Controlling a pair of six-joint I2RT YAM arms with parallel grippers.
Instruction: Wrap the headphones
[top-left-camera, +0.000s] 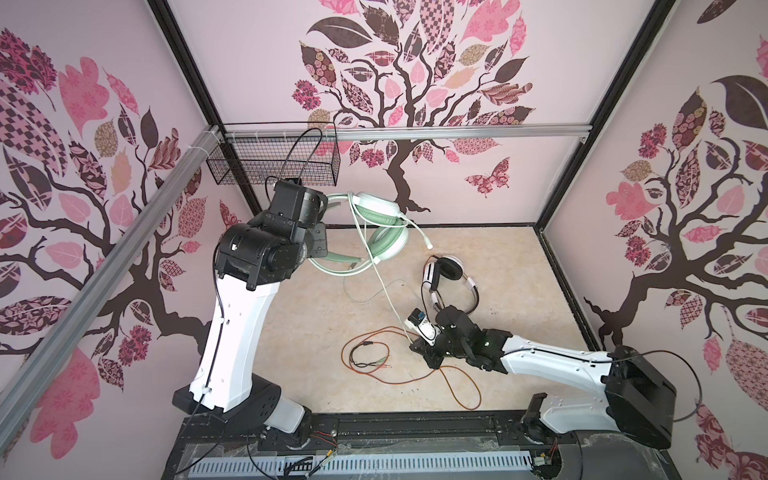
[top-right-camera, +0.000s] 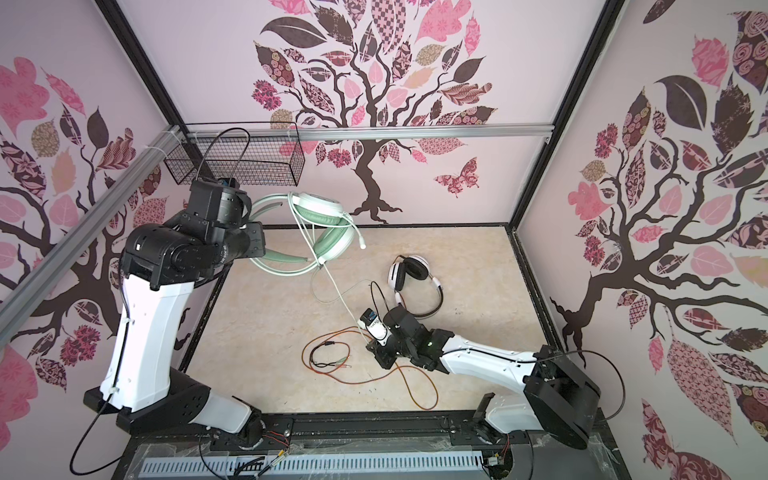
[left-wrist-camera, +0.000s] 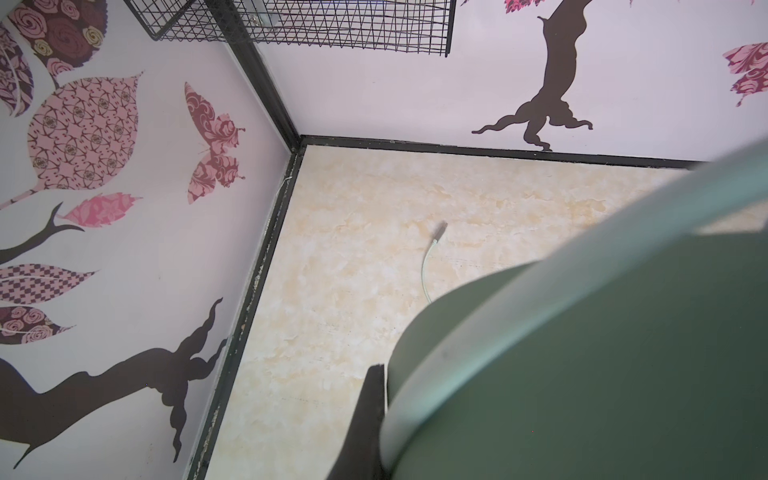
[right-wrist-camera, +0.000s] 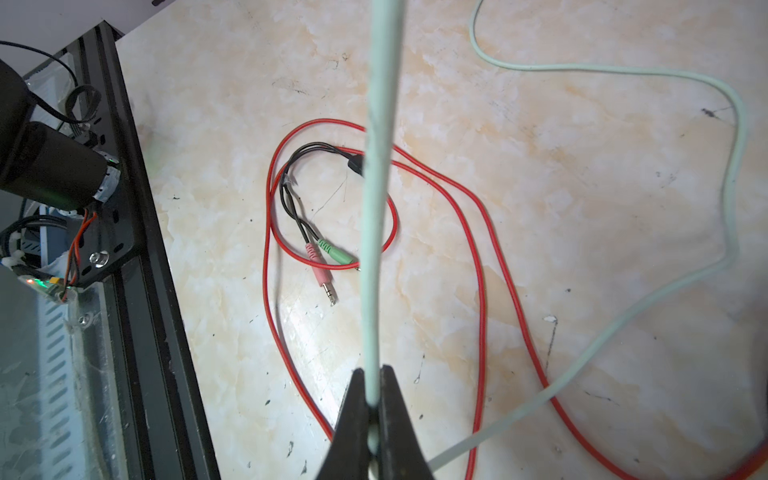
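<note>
We saw the left jaws pressed together on the band of the mint-green headset (top-left-camera: 384, 226), holding it raised above the back of the desk (top-left-camera: 519, 299), near the wire basket (top-left-camera: 274, 166). The right jaws pinched its pale green cable (right-wrist-camera: 376, 208), which ran taut from the earcups down to them, the slack trailing over the desk. The white-and-black headset (top-left-camera: 448, 270) lay on the desk just beyond the right jaws, its orange-red cable (right-wrist-camera: 481, 299) looped loose nearby.

The left arm (top-left-camera: 232, 332) is reared up high with the left gripper (top-left-camera: 321, 243) clamped tight, and the right arm (top-left-camera: 552, 361) is stretched out low, right gripper (right-wrist-camera: 372, 399) pinched closed too.
</note>
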